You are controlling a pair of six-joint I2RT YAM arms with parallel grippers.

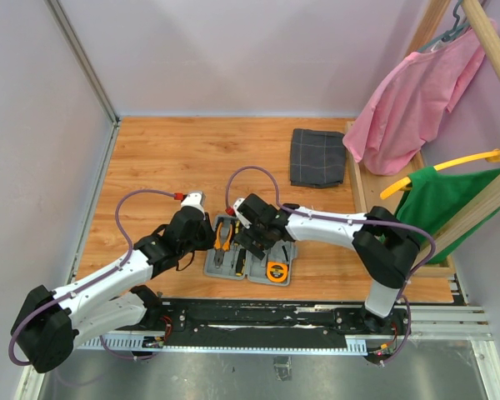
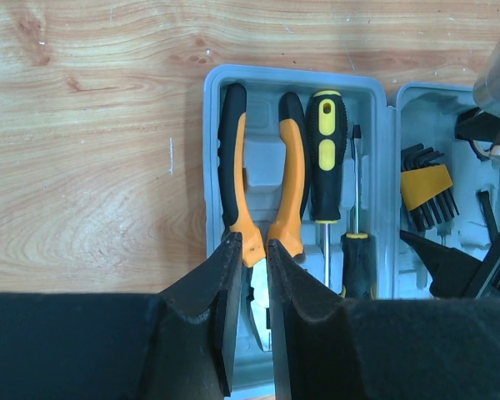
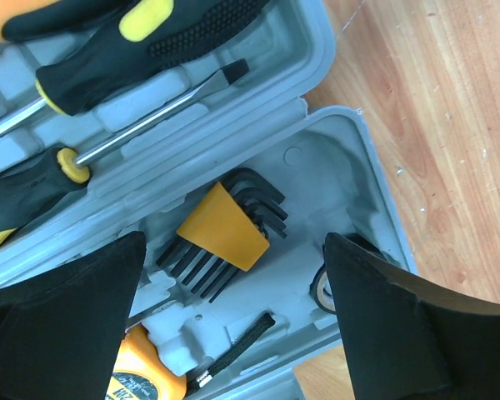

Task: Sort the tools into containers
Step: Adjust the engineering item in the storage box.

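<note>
The grey case [image 1: 209, 268] lies open on the wooden table, between both grippers. In the left wrist view its left half [image 2: 211, 150] holds orange-and-black pliers [image 2: 233, 167], a yellow-and-black screwdriver [image 2: 327, 150] and a second screwdriver [image 2: 358, 262]. My left gripper [image 1: 212, 237] [image 2: 252, 246] is nearly closed, its fingers in the air by the case's left edge. My right gripper [image 1: 252, 246] [image 3: 233, 242] hangs wide open and empty over the right half [image 3: 350, 167]. That half holds a hex key set [image 3: 225, 225], an orange tape measure [image 3: 146, 367] [image 1: 276, 271] and a small roll [image 3: 321, 287].
A folded dark checked cloth [image 1: 317, 157] lies at the back of the table. A wooden rack [image 1: 358, 187] with a pink garment [image 1: 408, 100] and a green one [image 1: 446, 204] stands on the right. White walls close off the left and back.
</note>
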